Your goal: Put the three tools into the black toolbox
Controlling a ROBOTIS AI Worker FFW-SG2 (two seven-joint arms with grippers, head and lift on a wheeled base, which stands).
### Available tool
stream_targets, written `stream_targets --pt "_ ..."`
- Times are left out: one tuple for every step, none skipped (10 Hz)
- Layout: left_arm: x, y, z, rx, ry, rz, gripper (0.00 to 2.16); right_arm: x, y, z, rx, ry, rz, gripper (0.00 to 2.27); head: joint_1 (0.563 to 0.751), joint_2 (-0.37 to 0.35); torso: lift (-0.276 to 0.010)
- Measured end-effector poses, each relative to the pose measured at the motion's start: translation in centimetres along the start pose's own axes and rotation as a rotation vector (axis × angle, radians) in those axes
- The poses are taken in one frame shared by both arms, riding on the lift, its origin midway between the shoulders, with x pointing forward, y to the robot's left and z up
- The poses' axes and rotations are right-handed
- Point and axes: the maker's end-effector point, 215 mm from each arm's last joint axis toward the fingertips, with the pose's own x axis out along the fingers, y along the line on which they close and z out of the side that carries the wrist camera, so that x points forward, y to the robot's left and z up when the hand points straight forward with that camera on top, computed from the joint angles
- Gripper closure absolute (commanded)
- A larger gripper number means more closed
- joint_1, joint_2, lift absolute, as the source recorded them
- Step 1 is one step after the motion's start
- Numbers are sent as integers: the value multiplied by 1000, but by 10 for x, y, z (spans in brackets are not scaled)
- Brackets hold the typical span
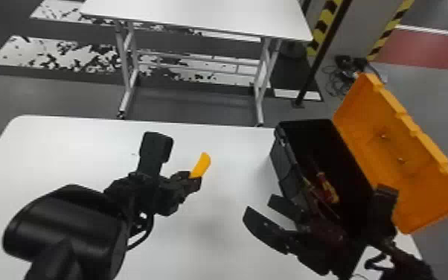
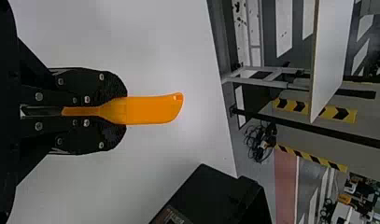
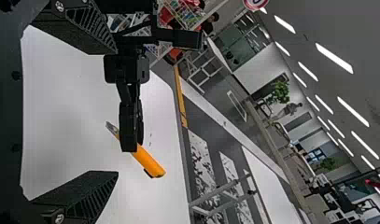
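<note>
Pinching the orange tool (image 1: 201, 165) tight with the left claw (image 1: 191, 180), just left of the middle, over the white worktop (image 1: 48, 149). Holding the right claw (image 1: 259, 207) wide apart, lower right, near the open black toolbox (image 1: 283, 162) with a red and yellow tool (image 1: 325, 188) inside.

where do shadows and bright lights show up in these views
Head view: a faint soft shadow on the white table beside the black toolbox, whose inside is very dark; right wrist view: rows of bright ceiling lights; left wrist view: soft light around the orange tool.
</note>
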Motion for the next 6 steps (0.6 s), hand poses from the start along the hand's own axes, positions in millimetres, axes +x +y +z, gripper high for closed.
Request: stream_targets --pt "-3 -12 -1 25 9 -12 1895 2 2 6 23 -5 17 80 695 -185 -51" --pt "-4 -21 -4 44 17 -17 1895 5 3 11 48 -4 28 80 695 -192 -51" --pt "-5 -30 -6 59 18 -24 1895 8 3 13 71 5 30 80 695 -200 -51" --pt "-8 -38 -5 75 13 -33 1895 14 1 11 98 15 24 80 695 -206 -51" --pt "-12 -44 -3 89 7 -40 1895 20 -2 5 123 34 2 80 695 -207 -51" --pt "-16 -47 -1 100 1 -42 1895 26 -2 -1 138 58 -16 80 695 -201 -51"
